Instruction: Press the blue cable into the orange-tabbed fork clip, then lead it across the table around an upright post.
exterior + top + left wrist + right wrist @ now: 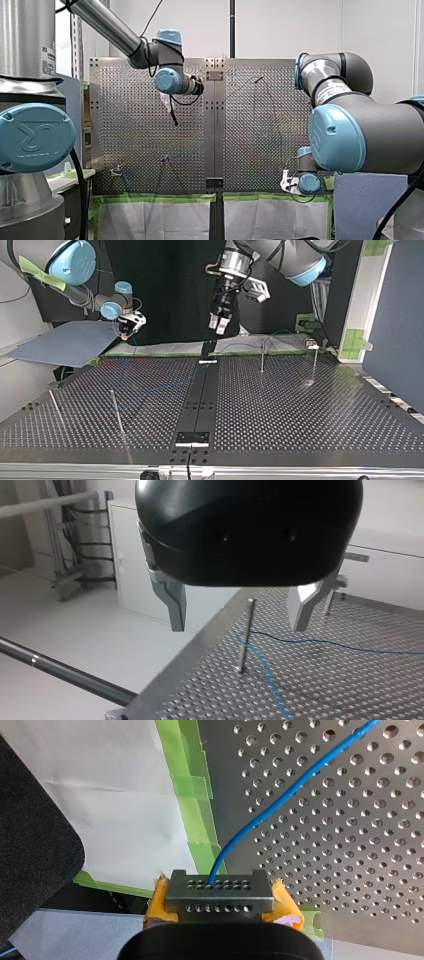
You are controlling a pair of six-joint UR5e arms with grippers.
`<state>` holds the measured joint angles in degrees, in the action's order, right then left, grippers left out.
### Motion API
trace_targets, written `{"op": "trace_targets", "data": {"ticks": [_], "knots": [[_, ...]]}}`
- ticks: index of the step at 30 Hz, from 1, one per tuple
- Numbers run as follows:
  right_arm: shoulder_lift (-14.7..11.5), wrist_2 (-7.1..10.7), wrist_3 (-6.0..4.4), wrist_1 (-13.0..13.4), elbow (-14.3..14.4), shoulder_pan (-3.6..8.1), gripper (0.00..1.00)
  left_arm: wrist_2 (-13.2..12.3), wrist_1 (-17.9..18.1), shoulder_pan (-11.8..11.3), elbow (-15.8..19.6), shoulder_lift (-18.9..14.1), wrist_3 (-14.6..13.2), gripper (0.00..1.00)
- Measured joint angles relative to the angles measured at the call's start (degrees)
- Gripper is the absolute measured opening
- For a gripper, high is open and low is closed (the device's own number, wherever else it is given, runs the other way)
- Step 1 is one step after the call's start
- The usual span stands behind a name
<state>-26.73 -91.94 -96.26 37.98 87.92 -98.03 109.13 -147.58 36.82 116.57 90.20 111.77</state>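
Blue cable [280, 795] runs out of my right gripper [220, 892], which is clenched on it between yellow pads [286, 904]. From there it curves away over the holed table [350, 845], close to the edge lined with green tape [192, 785]. The top view puts this gripper at the table's far left corner, so the cable is held near one end while the rest lies loose on the plate.

My left gripper [240, 615] hangs above the table with its metal fingers spread and nothing between them. Below it stands a thin upright post [245, 635], and the cable passes just beside the post's foot.

I cannot pick out the fork clip with any certainty, so whether the cable is seated in it is not clear. Judging by the slack line and the free left gripper, the work looks to be at the leading step, or just short of it.

The next move probably calls for my right gripper to keep its grip and draw the cable taut. The line then has to wrap round the post without lifting over its top.
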Motion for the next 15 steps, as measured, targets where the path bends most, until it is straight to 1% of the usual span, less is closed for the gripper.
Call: {"op": "trace_targets", "data": {"ticks": [6, 11, 15], "knots": [[0.0, 0.00, 0.00, 0.0, 0.0, -0.05, 0.00, 1.7, 0.0, 0.4, 3.4, 0.7, 0.1, 1.00], [0.0, 0.00, 0.00, 0.0, 0.0, -0.08, 0.00, 2.1, 0.1, 0.5, 6.0, 2.1, -0.2, 1.00], [0.0, 0.00, 0.00, 0.0, 0.0, -0.13, 0.00, 2.0, 0.4, 0.5, 8.5, 2.6, -0.4, 1.00]]}}
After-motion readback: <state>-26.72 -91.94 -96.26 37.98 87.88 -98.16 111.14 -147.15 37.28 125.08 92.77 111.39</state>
